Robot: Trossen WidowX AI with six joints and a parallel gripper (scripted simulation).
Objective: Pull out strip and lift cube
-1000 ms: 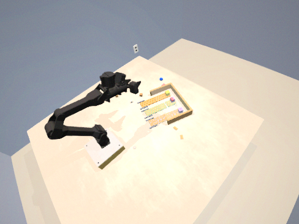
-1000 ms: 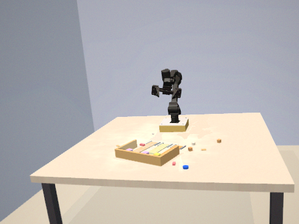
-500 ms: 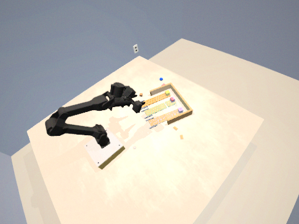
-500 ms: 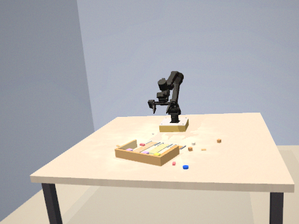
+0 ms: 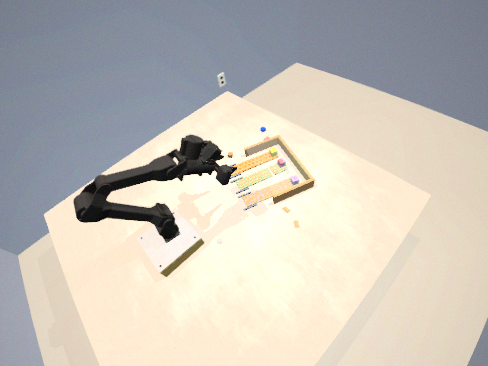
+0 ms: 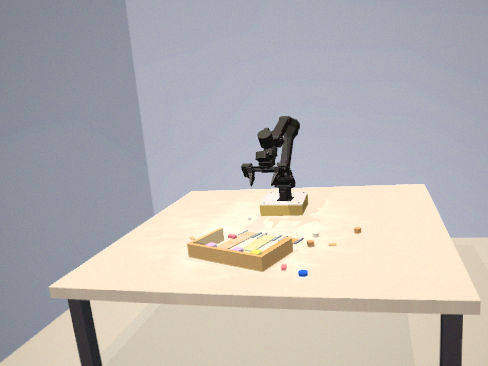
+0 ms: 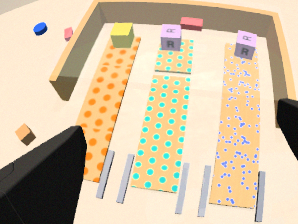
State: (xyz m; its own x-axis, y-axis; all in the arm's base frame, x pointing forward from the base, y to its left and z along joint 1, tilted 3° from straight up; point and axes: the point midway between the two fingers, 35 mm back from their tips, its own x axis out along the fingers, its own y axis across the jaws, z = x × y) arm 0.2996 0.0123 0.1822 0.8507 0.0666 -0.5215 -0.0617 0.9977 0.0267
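Observation:
The right strip (image 7: pixel 239 135) (image 5: pixel 257 196), speckled blue-violet, shows no gap and bears a lilac cube (image 7: pixel 245 45) (image 5: pixel 295 179) (image 6: pixel 211 245) marked R at its far end. The middle strip (image 7: pixel 162 117) (image 5: pixel 252 179), teal-dotted, has a gap across it; a lilac cube (image 7: pixel 171 38) (image 6: pixel 238 249) marked R sits on its far piece. The left strip (image 7: pixel 104 95) (image 5: pixel 255 162), orange-dotted, bears a yellow cube (image 7: pixel 122 35) (image 5: pixel 273 151) (image 6: pixel 256 252) with no visible letter. My gripper (image 7: pixel 184 123) (image 5: pixel 228 162) (image 6: pixel 262 184) is open and empty, above the strips' near ends.
A wooden wall (image 7: pixel 190 11) (image 5: pixel 299 160) (image 6: pixel 225 256) encloses the strips' far ends and is open toward the arm. Thin grey rails (image 7: pixel 182 189) flank the near ends. A red block (image 7: pixel 191 23) shows near the far wall. A blue disc (image 7: pixel 40 28) (image 5: pixel 263 129) (image 6: pixel 303 273) and an orange cube (image 7: pixel 25 134) lie outside.

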